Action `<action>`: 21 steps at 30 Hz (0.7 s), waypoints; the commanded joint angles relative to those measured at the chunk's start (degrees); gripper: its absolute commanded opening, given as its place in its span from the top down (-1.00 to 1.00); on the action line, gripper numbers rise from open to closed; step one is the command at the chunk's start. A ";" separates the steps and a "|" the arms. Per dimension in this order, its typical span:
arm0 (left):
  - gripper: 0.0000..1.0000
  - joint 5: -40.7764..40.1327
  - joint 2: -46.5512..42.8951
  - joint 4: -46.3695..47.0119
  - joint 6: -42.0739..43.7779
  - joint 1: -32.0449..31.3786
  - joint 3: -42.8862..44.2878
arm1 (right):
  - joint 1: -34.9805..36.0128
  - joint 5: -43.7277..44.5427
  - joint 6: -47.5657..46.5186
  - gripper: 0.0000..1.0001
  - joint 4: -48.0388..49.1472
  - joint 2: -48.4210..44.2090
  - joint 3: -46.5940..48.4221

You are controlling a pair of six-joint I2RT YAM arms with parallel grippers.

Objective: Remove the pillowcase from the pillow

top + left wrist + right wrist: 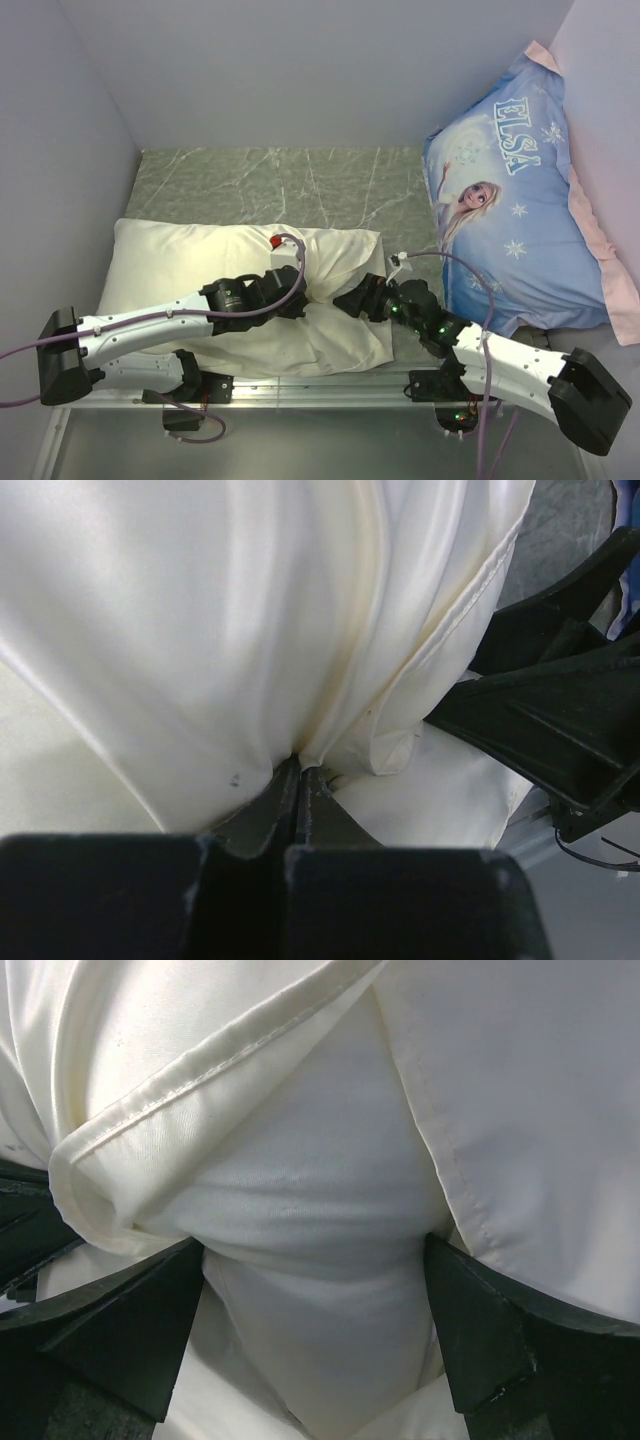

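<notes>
The cream pillowcase (pixel 200 255) lies wrinkled over the pillow on the left half of the table. My left gripper (pixel 305 290) is shut on a gathered fold of the pillowcase (pixel 200 630), with the jaws (pixel 300 768) closed tight on the fabric. My right gripper (pixel 350 300) faces it at the case's open end. In the right wrist view the whiter pillow (pixel 310 1210) bulges out past the case's stitched hem (pixel 530 1110). My right gripper (pixel 315 1250) has that bulge between its two spread fingers (pixel 150 1310). The right fingers also show in the left wrist view (pixel 540 710).
A blue ELSA-print pillow (pixel 520 200) with a pink edge leans against the right wall. The marble-patterned table top (pixel 280 180) shows behind the cream pillow. Grey walls close in the left, back and right. A metal rail (pixel 300 395) runs along the near edge.
</notes>
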 commanded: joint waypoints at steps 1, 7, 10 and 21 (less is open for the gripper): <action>0.99 1.54 -0.15 -7.81 -0.34 -0.65 -0.26 | -0.94 1.18 0.59 -0.92 6.75 2.78 -2.56; 0.99 1.63 -0.32 -8.26 -0.43 -0.91 -0.26 | -2.16 0.12 1.73 -0.98 15.81 5.33 -3.44; 0.99 1.63 -0.76 -8.34 -0.78 -1.17 -0.52 | -6.11 -3.04 3.32 -0.99 18.39 3.40 -4.76; 0.99 1.63 0.11 -7.82 -0.70 -1.96 -0.17 | -7.61 -2.16 2.79 -0.99 15.23 2.94 -2.14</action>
